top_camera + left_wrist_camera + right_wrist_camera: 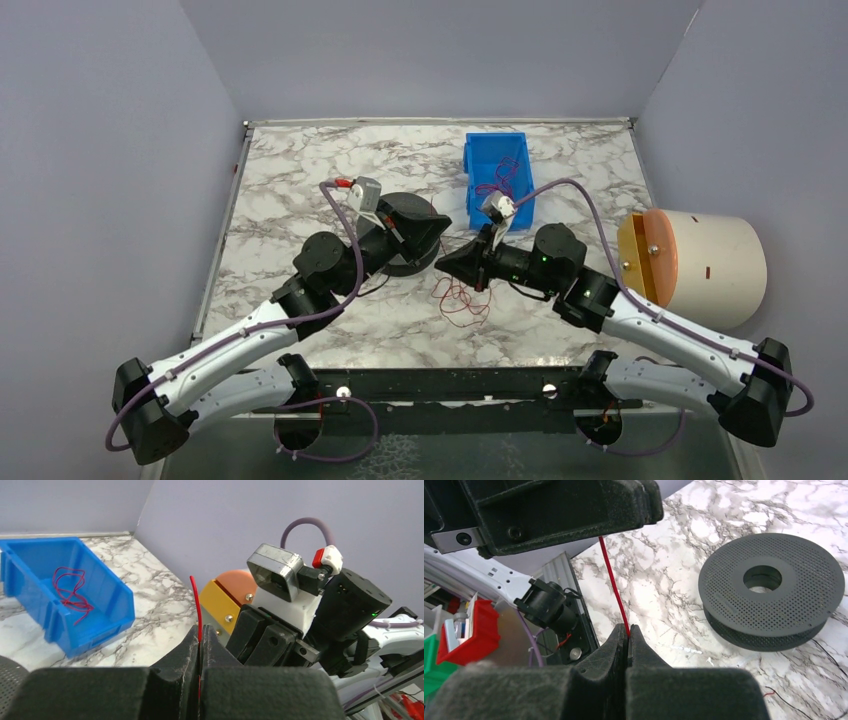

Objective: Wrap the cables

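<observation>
Cable, red and thin: one strand runs taut between the two grippers, and its slack lies loose on the marble table on the side nearer the arm bases.

Left gripper: fingers pressed together on the strand, with a short end standing up above them.

Right gripper: fingers likewise pinched tight on the same strand, facing the left gripper at close quarters.

Spool: one, black, perforated, lying flat on the table just beside the grippers.

Bin: one, blue, farther back on the table. It holds a second red cable, loosely tangled.

Drum: one, cream, lying on its side at the table's right edge, with its orange lid turned toward the arms.
</observation>
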Controlling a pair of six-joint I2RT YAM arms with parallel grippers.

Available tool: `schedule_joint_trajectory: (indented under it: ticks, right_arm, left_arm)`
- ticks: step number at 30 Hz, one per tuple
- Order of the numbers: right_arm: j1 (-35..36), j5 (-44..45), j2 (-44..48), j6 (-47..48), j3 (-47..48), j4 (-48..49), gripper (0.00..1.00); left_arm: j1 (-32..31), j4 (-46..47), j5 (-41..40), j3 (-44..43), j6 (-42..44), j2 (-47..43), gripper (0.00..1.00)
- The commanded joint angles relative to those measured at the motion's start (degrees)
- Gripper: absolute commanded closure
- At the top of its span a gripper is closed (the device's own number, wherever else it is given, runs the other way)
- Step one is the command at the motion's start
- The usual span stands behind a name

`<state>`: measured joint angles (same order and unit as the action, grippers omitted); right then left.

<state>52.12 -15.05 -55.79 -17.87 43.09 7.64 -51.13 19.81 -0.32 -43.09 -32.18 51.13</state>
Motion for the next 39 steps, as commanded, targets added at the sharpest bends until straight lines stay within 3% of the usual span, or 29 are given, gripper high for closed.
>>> schedule_joint_trajectory:
  ticks: [1,14,24,28,39]
  right_arm:
    - [0.2,-5.4,-1.5,0.7,-0.7,2.9,0.99]
    - [0.4,-16.3,-4.2,-1.0,1.2,8.6,0.99]
    - [0.4,-8.5,-1.4,-1.0,1.7,4.3,0.99]
    - [0.4,-2.8,-0.3,-1.2,2.3,-0.2,0.99]
    - [0.4,9.5,-1.2,-2.1,5.4,-12.8,0.99]
  left_arm:
    - [0.1,13.6,2.3,1.2,-1.7,0.2,1.0]
    - [0.1,25.5,7.2,3.1,-1.8,3.0,1.0]
    - [0.1,27.5,7.5,5.4,0.1,1.3,1.0]
    - [0.1,25.4,5.7,6.5,1.6,-0.1,0.94]
    - [0.1,16.5,-2.8,7.9,5.9,-4.8,0.6]
